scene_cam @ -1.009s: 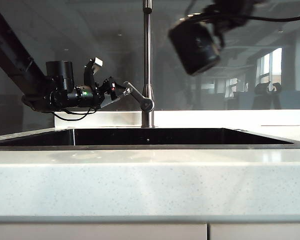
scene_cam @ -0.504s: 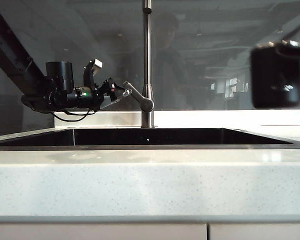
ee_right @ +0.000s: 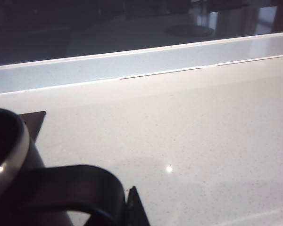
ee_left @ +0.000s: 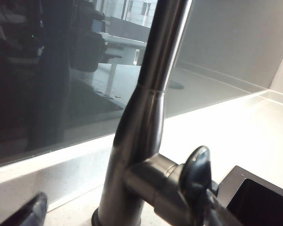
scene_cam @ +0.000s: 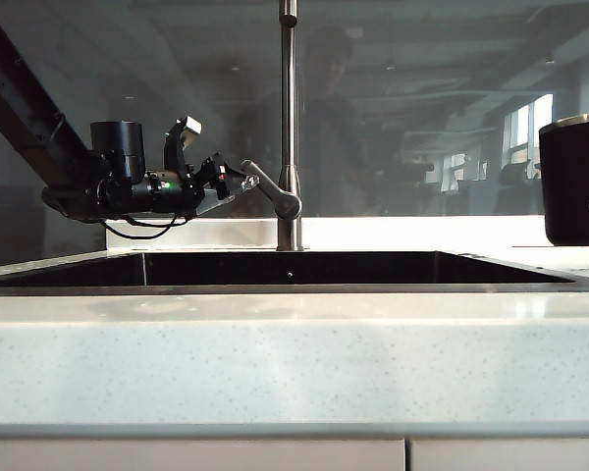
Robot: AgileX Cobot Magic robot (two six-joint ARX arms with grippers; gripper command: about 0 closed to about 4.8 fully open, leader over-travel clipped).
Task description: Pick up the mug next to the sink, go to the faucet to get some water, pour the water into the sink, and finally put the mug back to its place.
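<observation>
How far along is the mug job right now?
Nearly finished. The mug is held upright just above the countertop right of the sink. The right hand is shut on its handle; the left hand sits open at the faucet lever. Left: set down and release the mug.

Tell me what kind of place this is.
Probably a kitchen counter, perhaps in an office: a recessed sink in white speckled countertop, a tall steel faucet, and a black mug beside the basin.

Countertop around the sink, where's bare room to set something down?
Free: the front countertop before the sink, and the stretch behind the mug toward the back ledge. Crowded: the faucet, where the left gripper sits open-jawed at the lever. The right gripper holds the mug's handle.
</observation>
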